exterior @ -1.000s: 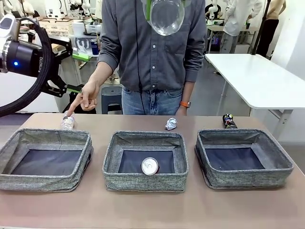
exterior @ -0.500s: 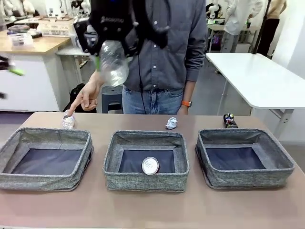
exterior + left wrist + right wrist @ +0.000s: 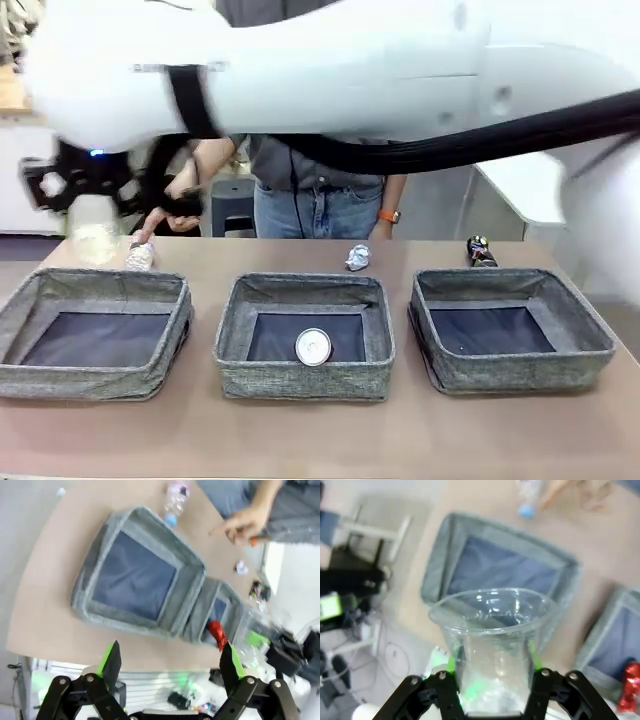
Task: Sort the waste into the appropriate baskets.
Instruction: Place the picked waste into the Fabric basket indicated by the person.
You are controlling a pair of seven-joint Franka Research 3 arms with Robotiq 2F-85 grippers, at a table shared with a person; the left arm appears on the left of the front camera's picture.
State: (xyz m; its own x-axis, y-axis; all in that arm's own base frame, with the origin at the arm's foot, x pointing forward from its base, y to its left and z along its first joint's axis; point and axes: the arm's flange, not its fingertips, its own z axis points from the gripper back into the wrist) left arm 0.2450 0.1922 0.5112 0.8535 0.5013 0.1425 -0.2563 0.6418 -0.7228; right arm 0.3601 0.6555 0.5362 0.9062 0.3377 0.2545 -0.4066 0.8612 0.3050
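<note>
The right hand [image 3: 492,664] grips a clear plastic cup [image 3: 492,622] — a grey basket [image 3: 496,565] lies beyond it.

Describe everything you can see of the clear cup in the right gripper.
The clear plastic cup is thin and see-through, with glints on its wall. It flares to a wide, round, open rim and is pinched narrower lower down. There the right gripper is shut on it from both sides, with the mouth pointing away from the wrist. It hangs in the air above the left basket and touches nothing but the gripper.
</note>
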